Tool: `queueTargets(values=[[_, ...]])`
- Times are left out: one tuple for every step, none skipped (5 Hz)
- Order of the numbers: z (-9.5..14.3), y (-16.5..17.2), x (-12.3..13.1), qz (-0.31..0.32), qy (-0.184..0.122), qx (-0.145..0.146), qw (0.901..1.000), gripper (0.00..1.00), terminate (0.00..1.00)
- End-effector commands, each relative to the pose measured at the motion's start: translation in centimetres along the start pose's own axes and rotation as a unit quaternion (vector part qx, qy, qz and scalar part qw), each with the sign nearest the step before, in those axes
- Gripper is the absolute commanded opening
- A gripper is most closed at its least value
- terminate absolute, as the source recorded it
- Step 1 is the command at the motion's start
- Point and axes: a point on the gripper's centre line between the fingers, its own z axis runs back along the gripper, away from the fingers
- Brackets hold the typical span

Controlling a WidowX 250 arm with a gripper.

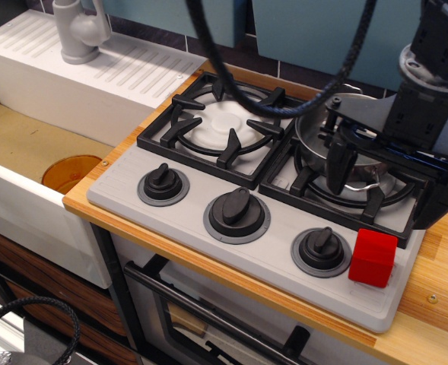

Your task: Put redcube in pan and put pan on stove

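The redcube [373, 257] sits on the grey stove [185, 243] at its front right corner, next to the right knob [321, 250]. The shiny pan [312, 138] rests on the right burner grate, largely hidden by my gripper. Its wire handle [359, 185] shows at the front. My black gripper [387, 179] hangs over the pan with its fingers [338, 163] spread wide, the handle between them. It is open and holds nothing. The cube is in front of the gripper and apart from it.
The left burner [224, 125] is bare. A white sink [26, 144] with an orange bowl in it, a grey faucet [83, 30] and a ribbed drainboard [94, 68] lie to the left. A black cable [284, 103] arcs over the stove. The wooden counter [440, 266] runs along the right.
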Motion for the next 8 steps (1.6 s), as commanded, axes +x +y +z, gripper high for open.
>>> queueTargets(values=[[0.0, 0.0, 0.0, 0.0, 0.0, 0.0, 1.0, 1.0, 0.0], [-1.4, -0.4, -0.2, 0.002, -0.013, -0.007, 0.9999, 1.0, 0.0], [-2.9, -0.8, -0.3, 0.007, -0.028, -0.009, 0.9995, 1.0, 0.0], [-4.0, -1.1, -0.3, 0.007, -0.039, -0.02, 0.999, 1.0, 0.0], [-4.8, -1.3, -0.4, 0.007, -0.044, -0.023, 0.9987, 1.0, 0.0], [-5.3, -1.4, -0.5, 0.007, -0.047, -0.025, 0.9986, 1.0, 0.0], [-6.0, -1.7, -0.4, 0.007, -0.05, -0.03, 0.9983, 1.0, 0.0], [-6.4, -1.8, -0.3, 0.005, -0.053, -0.032, 0.9981, 1.0, 0.0]])
